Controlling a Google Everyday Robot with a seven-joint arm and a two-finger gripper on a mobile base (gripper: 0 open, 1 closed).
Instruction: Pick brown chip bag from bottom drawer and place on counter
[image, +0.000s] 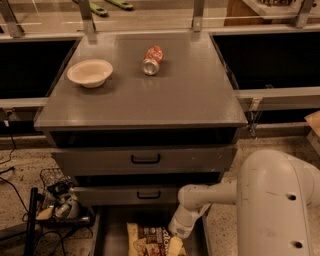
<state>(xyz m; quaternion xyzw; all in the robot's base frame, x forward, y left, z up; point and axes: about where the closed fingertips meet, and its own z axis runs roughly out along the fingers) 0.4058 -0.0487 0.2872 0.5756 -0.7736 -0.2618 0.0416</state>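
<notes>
below, the open bottom drawer (98, 235) holds the brown chip bag (147, 239), flat with its long axis front to back, just beside the gripper (175, 245), whose grasp i cannot tell; well above, the counter (175, 95) carries a bowl (90, 73) and soda can (152, 60).

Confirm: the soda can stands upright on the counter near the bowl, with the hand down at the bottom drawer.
Not upright: the camera view shows the soda can lying on its side on the counter near the bowl. The hand is down at the bottom drawer.

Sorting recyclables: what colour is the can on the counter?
Red-orange can, camera view; gripper low in bottom drawer.
</notes>
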